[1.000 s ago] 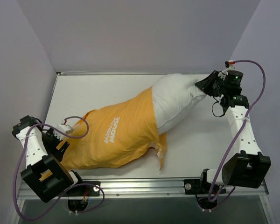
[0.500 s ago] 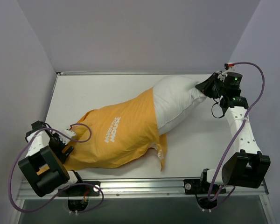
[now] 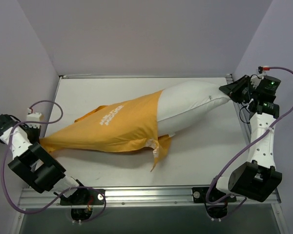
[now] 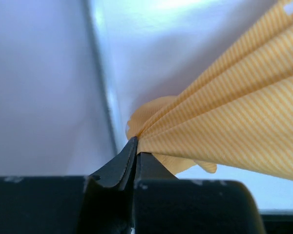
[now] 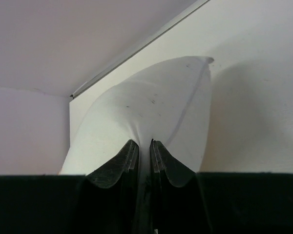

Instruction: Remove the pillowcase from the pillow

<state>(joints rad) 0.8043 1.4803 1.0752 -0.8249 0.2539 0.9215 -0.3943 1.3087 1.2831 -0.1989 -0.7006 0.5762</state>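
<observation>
The orange-yellow pillowcase (image 3: 112, 127) lies stretched across the table, still covering the left part of the white pillow (image 3: 188, 108). My left gripper (image 3: 39, 143) is at the far left and is shut on the case's gathered end. In the left wrist view the striped pillowcase (image 4: 224, 122) fans out from the left gripper (image 4: 136, 147). My right gripper (image 3: 228, 92) is at the far right and pinches the pillow's corner. In the right wrist view the white pillow (image 5: 151, 102) is squeezed in the right gripper (image 5: 144, 145).
The white table (image 3: 112, 90) is boxed in by grey walls at the left, back and right, close to both wrists. A metal rail (image 3: 151, 192) runs along the front edge. The case's open hem (image 3: 158, 151) flops down near the middle front.
The left gripper closed on the pillowcase's end and pulled it left to the wall. The right arm drew the pillow rightward. The fabric is now taut and more white pillow shows.
</observation>
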